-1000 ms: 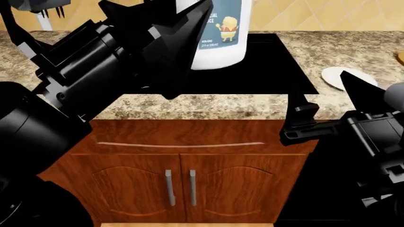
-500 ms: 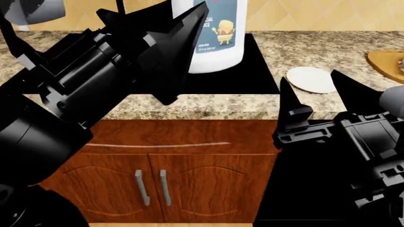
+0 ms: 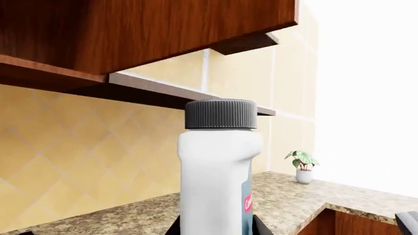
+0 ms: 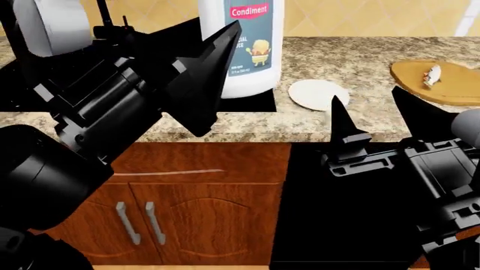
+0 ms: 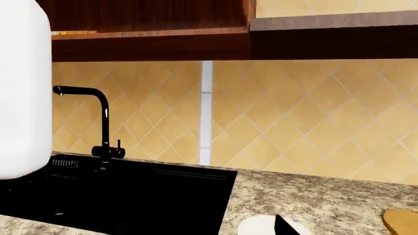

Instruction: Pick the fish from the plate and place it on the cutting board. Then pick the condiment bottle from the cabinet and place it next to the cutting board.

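As the view swings right, the cutting board (image 4: 442,80) slides into sight.
Fish (image 4: 432,75) lies on it; left pincer (image 4: 213,76) pinches the condiment bottle (image 4: 244,42) aloft near the bare plate (image 4: 318,93); right pincer (image 4: 371,121) spread.

A home kitchen, rendered in simulation. A speckled granite tabletop (image 4: 360,121) runs over reddish wooden base cabinets (image 4: 188,219) with metal bar handles (image 4: 154,223), and matching wall cabinets (image 3: 130,34) hang above. Yellow diamond-laid tiles (image 5: 313,122) cover the backsplash, a black faucet (image 5: 98,122) stands at a black sink (image 5: 130,196), and a small potted plant (image 3: 302,165) sits in the corner.
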